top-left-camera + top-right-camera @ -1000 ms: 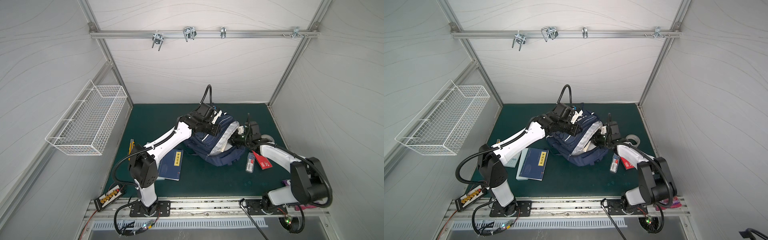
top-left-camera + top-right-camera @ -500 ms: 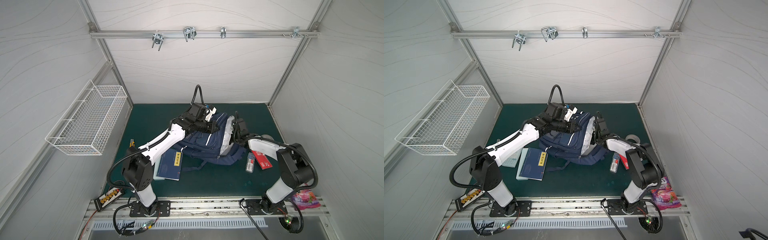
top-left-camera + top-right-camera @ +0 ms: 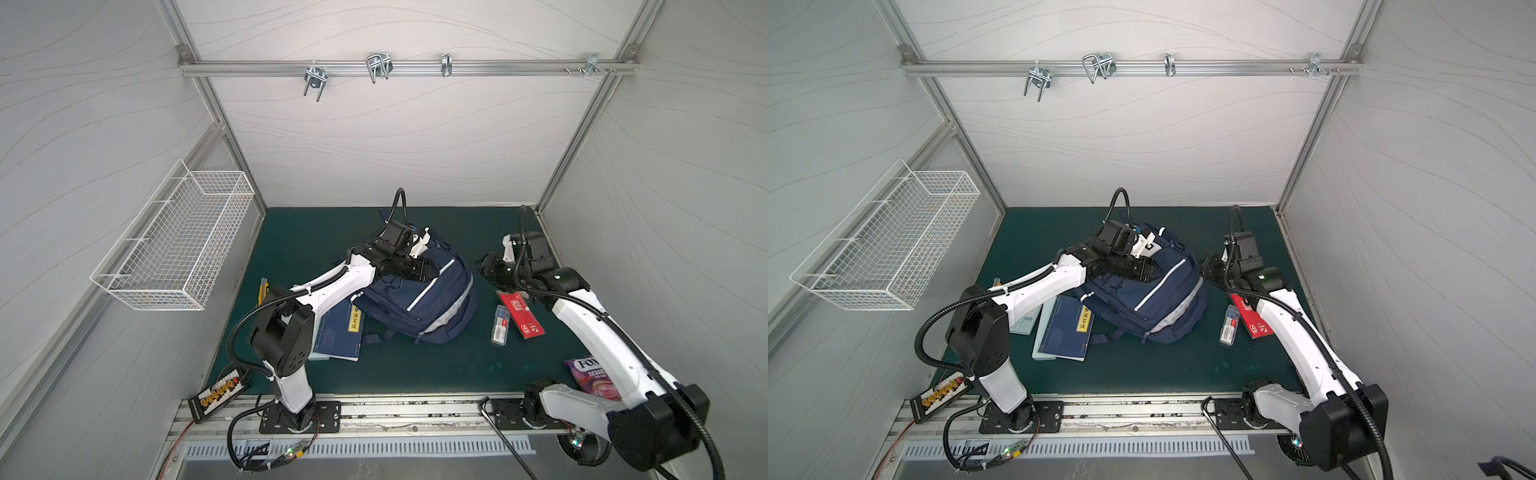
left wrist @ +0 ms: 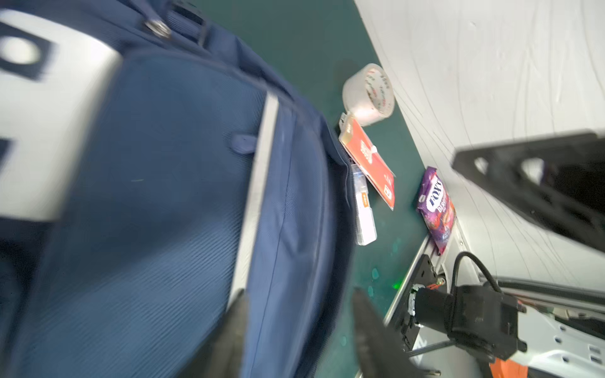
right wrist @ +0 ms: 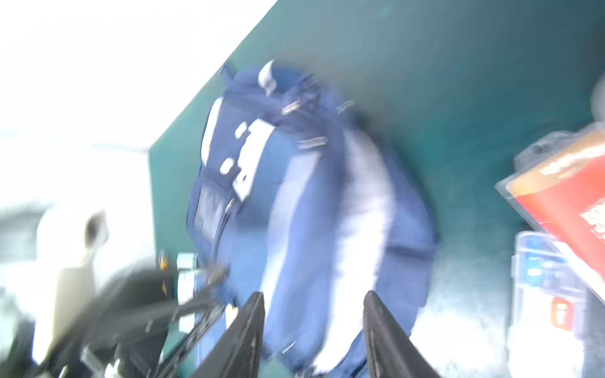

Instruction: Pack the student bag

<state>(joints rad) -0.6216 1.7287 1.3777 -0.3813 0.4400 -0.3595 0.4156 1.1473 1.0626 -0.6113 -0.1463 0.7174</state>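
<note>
Packing cell, both top views, with wrist details. At far left a wire basket [image 3: 174,241] hangs on the side wall. On the left part of the green mat [image 3: 316,232] lie a small yellow tool [image 3: 262,289], a pale calculator [image 3: 1027,322] partly under the left arm, and a blue book [image 3: 338,332] with a yellow label, its far corner just beside the bag.

The left gripper [image 3: 431,271] is poised over the upper front panel of the student bag [image 3: 419,303]. In the left wrist view its jaws stand apart and hold nothing [image 4: 298,294].

The bag lies at mid-mat, front face up and top end toward the back wall, showing its white stripes [image 3: 424,289] and white patch [image 3: 1148,245].

The right gripper [image 3: 483,264] sits to the right of the bag, near it but apart. The right wrist view is blurred, yet it shows the spread, empty jaws [image 5: 313,294].

Further right lie a clear case [image 3: 500,325] and, touching it, a red pack [image 3: 521,313]. A tape roll [image 4: 368,93] sits just beside the pack's far end. A purple sweet bag [image 3: 590,376] lies near the mat's front right corner.
</note>
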